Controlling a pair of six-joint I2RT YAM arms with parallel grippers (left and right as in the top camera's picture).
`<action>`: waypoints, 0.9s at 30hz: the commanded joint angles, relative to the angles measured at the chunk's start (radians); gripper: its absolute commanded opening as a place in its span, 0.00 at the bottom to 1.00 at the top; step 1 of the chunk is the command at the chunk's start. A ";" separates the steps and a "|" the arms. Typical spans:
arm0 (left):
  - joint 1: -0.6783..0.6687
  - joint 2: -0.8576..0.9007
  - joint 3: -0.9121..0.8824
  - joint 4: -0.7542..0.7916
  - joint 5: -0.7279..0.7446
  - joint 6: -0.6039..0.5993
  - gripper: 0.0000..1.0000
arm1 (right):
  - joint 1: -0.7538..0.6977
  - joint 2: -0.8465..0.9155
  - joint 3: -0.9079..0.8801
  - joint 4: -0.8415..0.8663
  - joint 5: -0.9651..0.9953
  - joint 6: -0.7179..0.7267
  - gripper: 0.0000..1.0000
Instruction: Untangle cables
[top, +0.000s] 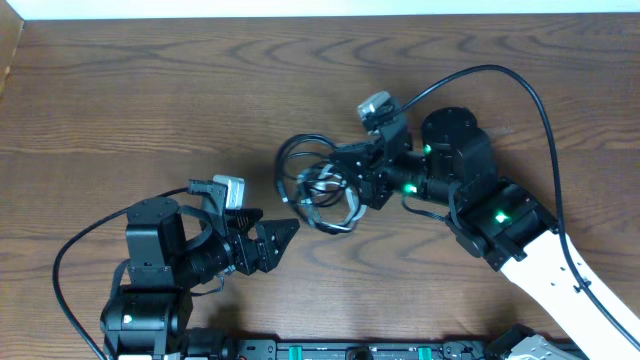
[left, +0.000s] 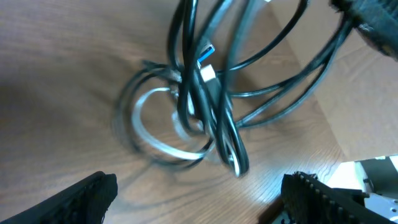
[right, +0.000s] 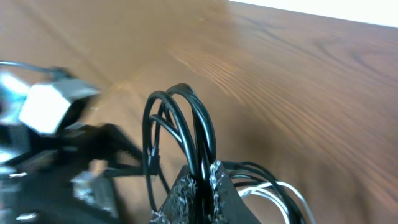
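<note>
Overhead view puts the cables about the middle of the counter, well apart from every edge, in one knotted bunch. The right pincer sits at the bunch's right side. The left pincer hangs just beside its near-left side without touching it.

In the right wrist view the right pincer is pressed together on several black loops, which arch upright above the pinch. In the left wrist view the left pincer is spread wide with nothing between its fingers. The cables hang ahead of it.

These cords look light, limp and smooth-skinned. They should slide through a loose grip and drag their neighbours along where they cross. They are probably not fragile, though the small blue plug could snag in a loop.

A good hold for the free pincer would be a single strand at the bunch's rim, away from the crossings. The white cord curving above the counter at the left of the knot is one such strand.

The bunch has no clear long axis and is roughly round from above. Its black loops sweep toward the far-left corner, and the white curve lies on the near side. The blue plug's pointing is hard to tell.
</note>
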 joint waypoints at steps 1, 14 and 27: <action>-0.002 0.031 0.006 0.034 0.004 0.006 0.91 | 0.013 -0.022 0.011 0.095 -0.240 0.019 0.01; -0.002 0.344 0.006 0.135 -0.066 0.014 0.76 | 0.013 -0.115 0.011 0.285 -0.425 0.132 0.01; -0.002 0.474 0.006 0.231 -0.144 -0.067 0.61 | -0.045 -0.251 0.010 -0.050 -0.233 0.036 0.01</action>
